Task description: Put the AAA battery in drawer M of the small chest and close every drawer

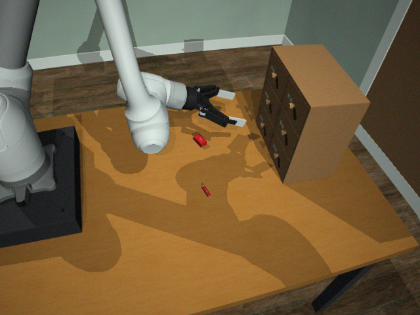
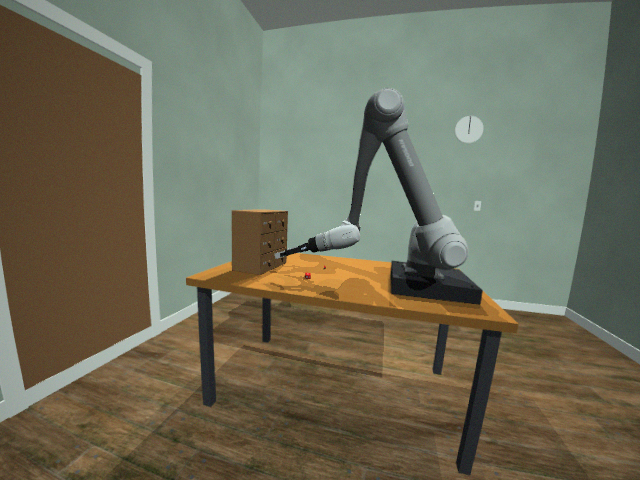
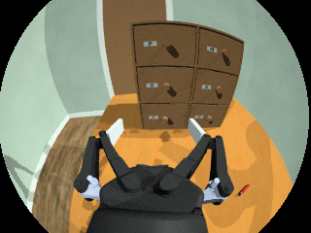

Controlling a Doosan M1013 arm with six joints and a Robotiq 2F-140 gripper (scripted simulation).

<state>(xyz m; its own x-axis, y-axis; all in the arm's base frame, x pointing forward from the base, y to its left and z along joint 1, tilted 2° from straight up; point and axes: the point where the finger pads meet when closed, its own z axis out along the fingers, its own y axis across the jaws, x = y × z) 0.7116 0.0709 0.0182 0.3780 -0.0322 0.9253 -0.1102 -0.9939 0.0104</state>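
The AAA battery, a thin red cylinder [image 1: 205, 190] [image 2: 324, 267] [image 3: 244, 189], lies on the table. The small chest [image 1: 327, 142] [image 2: 246, 240] [image 3: 193, 68] stands upright with its six drawers pushed in; each has a small knob. The top right drawer [image 3: 219, 64] and the bottom right drawer [image 3: 203, 124] bear labels too blurred to tell which is M. My gripper [image 1: 239, 109] [image 2: 279, 255] [image 3: 155, 124] is open and empty. It points at the chest's front from a short distance, low in front of the left column, away from the battery.
A red block with pale spots [image 1: 200, 140] [image 2: 307, 275] lies on the table [image 1: 163, 271] [image 2: 361, 305] below and behind the gripper. The robot's black base [image 1: 64, 216] [image 2: 434, 289] stands at the table's other end. The chest stands near the table's far end.
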